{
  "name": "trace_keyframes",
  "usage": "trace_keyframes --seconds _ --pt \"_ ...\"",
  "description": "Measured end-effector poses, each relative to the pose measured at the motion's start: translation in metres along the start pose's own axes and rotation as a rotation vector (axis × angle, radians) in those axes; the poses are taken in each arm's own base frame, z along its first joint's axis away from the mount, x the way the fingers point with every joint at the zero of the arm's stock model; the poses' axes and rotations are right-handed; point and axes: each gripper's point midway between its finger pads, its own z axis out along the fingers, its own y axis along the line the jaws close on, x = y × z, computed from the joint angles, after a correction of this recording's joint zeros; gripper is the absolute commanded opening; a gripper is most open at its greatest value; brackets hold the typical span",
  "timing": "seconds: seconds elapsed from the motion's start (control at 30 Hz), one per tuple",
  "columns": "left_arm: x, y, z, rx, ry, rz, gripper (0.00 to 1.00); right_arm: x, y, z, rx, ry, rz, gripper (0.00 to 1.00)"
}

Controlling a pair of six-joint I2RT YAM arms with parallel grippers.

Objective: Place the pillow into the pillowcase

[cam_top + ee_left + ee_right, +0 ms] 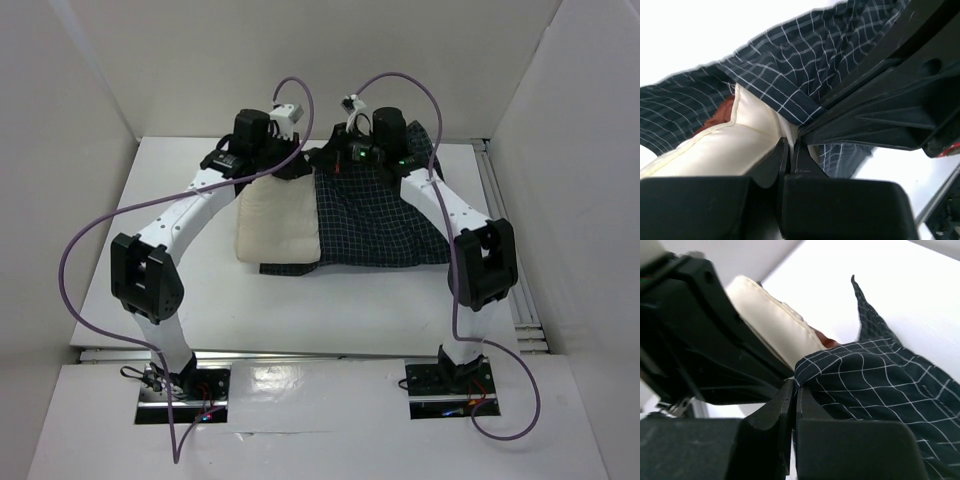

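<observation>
Broadly, the white table (330, 310) is carrying everything toward its far middle. The pillowcase (375, 225) is lying spread right of centre in the top view, its left edge lapping over the pillow (275, 225), which is sticking out bare toward the left. A strip of dark check is also showing under the pillow's near edge, so the pillow is probably sitting partly inside. Both sets of jaws are meeting at the far edge of the cloth, just beside each other. The right jaws are pressing together on the pillowcase hem. The left jaws are pressing together where hem and pillow corner are meeting; which cloth they are pinching I cannot tell. The risks, as I am judging them: the thin hem slipping free when pulled against the plump pillow, the pillow dragging along with the case instead of sliding in, or the two crowded wrists colliding.
</observation>
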Motion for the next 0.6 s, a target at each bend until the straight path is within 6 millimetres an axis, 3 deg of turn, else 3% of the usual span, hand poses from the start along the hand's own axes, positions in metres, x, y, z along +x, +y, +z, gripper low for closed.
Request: trace_keyframes --seconds 0.17,0.37,0.5,0.53,0.57,0.6 --pt "-0.01 -0.006 0.006 0.027 -0.011 -0.027 0.0 -0.01 -0.003 -0.002 -0.102 -0.035 0.046 0.0" --pt "0.007 -0.003 0.013 0.034 0.015 -0.067 0.0 0.009 -0.012 0.003 -0.179 0.016 0.115 0.0" --pt "0.023 0.006 0.019 0.0 0.033 -0.096 0.0 0.028 -0.022 0.005 -0.15 0.067 0.155 0.3" --pt "0.027 0.007 0.02 -0.005 0.041 -0.1 0.14 0.031 -0.026 0.005 -0.128 0.077 0.164 0.5" --pt "0.031 0.007 0.022 -0.009 0.054 -0.103 0.31 0.034 -0.031 0.006 -0.094 0.086 0.171 0.6" --pt "0.036 0.006 0.024 -0.014 0.071 -0.115 0.96 0.036 -0.036 0.007 -0.06 0.089 0.169 0.71"
